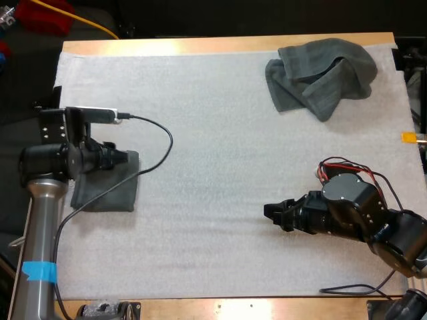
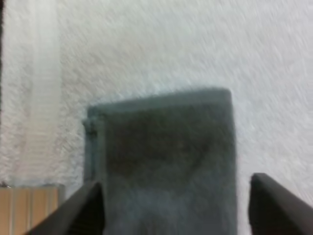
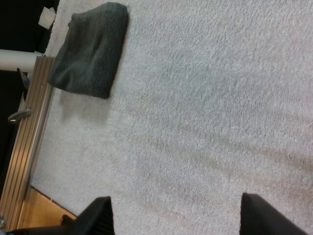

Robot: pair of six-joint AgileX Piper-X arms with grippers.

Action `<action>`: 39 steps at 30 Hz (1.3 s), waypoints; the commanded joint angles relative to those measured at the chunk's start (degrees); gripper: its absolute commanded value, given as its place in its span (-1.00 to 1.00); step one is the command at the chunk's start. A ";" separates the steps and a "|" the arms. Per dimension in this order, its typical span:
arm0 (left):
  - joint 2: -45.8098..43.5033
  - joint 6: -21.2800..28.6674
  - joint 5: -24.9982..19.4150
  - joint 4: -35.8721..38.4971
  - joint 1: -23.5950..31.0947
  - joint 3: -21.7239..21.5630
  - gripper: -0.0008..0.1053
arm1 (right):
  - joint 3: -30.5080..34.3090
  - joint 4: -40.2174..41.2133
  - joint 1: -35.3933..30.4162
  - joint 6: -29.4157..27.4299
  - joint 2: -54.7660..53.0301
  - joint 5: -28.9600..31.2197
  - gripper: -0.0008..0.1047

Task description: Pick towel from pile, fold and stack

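Grey-green folded towel [image 1: 107, 190] lying flat right beneath the left pincer [image 1: 128, 159], framed between its two black fingers [image 2: 83, 210], gripped by neither. Left pincer spread wide, holding nothing. Crumpled towel [image 1: 320, 75] heaped well away from both pincers, beyond the right pincer [image 1: 273, 212], near the far edge of the wooden counter [image 1: 200, 45]. Right pincer likewise wide open and empty, over bare white mat [image 1: 220, 167], tips pointed toward the folded towel, well apart from it.
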 commanded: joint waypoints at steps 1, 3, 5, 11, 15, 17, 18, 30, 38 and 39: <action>-0.47 0.40 0.00 1.67 -0.77 -0.32 0.34 | -0.13 -0.07 0.09 -0.65 -0.38 -0.57 0.04; -0.47 0.48 0.02 3.10 -1.14 -0.32 0.33 | -0.13 -0.07 0.09 -0.65 -0.38 -0.57 0.04; -0.47 0.43 0.49 3.91 -1.13 -0.32 0.33 | -0.13 -0.07 0.09 -0.65 -0.38 -0.39 0.04; -0.57 0.43 3.36 7.63 -1.13 -0.32 0.33 | -0.13 -0.07 0.09 -2.75 -0.38 -0.17 0.04; -1.53 -0.18 8.18 7.53 -1.13 -0.32 0.33 | -0.13 -0.07 0.07 -6.03 -0.38 2.25 0.04; -2.24 -0.21 8.08 7.53 -1.13 -0.32 0.33 | -0.13 -0.07 -0.36 -6.05 -0.38 4.59 0.04; -2.74 -0.21 8.10 7.53 -1.13 -0.32 0.33 | -0.13 -0.07 -1.16 -6.25 -0.38 5.00 0.04; -8.12 -1.60 12.61 7.65 -1.13 -0.32 0.33 | -0.13 2.89 -19.97 -14.92 -0.38 0.80 0.04; -10.76 -1.68 12.85 8.93 -1.13 -0.32 0.33 | -0.13 10.81 -32.98 -22.61 -0.38 3.74 0.04; -11.18 -1.68 12.85 9.12 -1.13 -0.32 0.33 | -0.13 11.58 -34.51 -23.36 -0.38 3.80 0.04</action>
